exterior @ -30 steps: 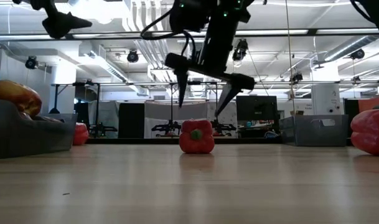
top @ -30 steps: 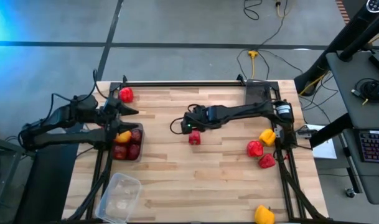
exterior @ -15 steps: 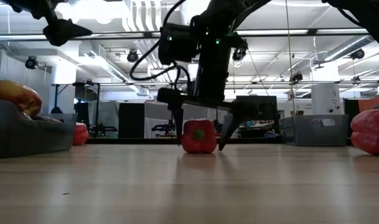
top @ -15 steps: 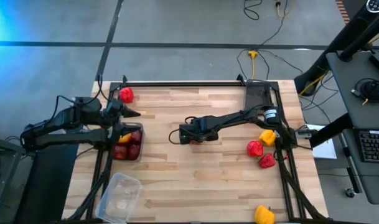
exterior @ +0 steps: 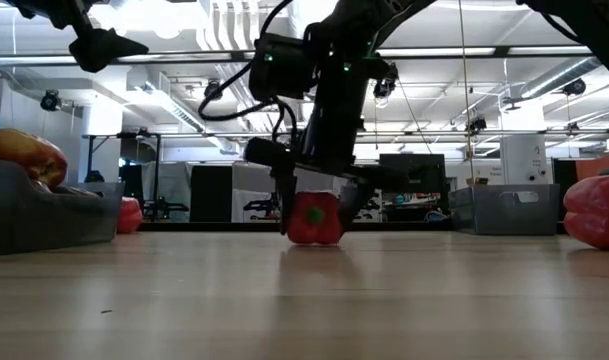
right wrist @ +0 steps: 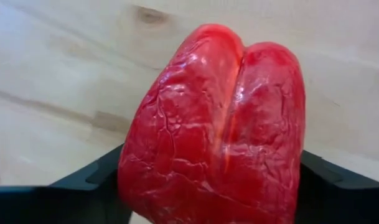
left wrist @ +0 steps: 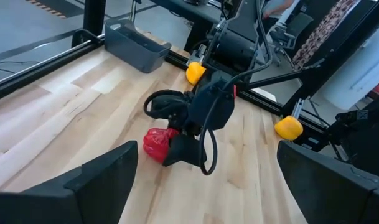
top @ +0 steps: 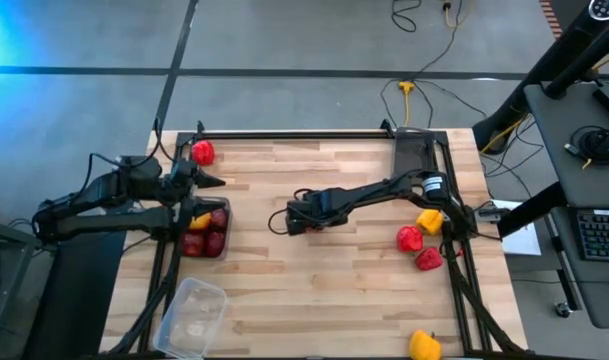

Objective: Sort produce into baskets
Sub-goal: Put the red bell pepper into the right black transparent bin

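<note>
High view hides the red pepper almost wholly beneath the right gripper at mid-tabletop; the low and right wrist views show its fingers pressed against the pepper's two sides, the pepper resting on the wood. The left gripper hangs wide open and empty above the dark tray of produce. Behind lies a workshop with ceiling lights.
</note>
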You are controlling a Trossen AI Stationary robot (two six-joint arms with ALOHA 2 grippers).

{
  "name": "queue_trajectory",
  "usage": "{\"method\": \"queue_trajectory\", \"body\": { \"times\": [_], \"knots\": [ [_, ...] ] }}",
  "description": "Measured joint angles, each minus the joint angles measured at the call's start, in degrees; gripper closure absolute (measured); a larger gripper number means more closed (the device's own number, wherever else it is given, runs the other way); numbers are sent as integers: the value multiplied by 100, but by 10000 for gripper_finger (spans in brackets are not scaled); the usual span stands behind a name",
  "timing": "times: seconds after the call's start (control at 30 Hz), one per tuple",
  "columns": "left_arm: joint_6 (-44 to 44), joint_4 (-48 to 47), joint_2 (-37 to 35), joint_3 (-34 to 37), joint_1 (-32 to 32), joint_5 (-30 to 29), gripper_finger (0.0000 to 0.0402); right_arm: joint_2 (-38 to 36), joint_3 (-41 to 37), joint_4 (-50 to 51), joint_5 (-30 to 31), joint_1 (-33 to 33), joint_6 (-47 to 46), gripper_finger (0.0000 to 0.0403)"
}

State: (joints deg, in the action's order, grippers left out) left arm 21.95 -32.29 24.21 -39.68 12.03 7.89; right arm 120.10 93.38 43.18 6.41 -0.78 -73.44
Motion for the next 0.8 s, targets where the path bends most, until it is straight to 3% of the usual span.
{"method": "queue_trajectory", "body": {
  "times": [0.07, 0.27, 0.5, 0.67, 0.8],
  "knots": [
    [70, -4, 0, -2, 0, -2, 36, -40, 0, 22, -4, 0, 266, 137],
    [261, -42, 0, -2, 0, 3, 36, -574, 0, 240, -44, 66, 760, 137],
    [302, -81, -4, -2, 0, 10, 36, -1839, 0, 1977, 679, -62, 754, 137],
    [348, -61, 26, -2, 0, 8, 36, -2576, -204, 3901, 953, -770, 795, 137],
    [471, -65, 28, 0, 0, 7, 36, -3066, -748, 4204, 1229, -1737, 1346, 137]
  ]
}}
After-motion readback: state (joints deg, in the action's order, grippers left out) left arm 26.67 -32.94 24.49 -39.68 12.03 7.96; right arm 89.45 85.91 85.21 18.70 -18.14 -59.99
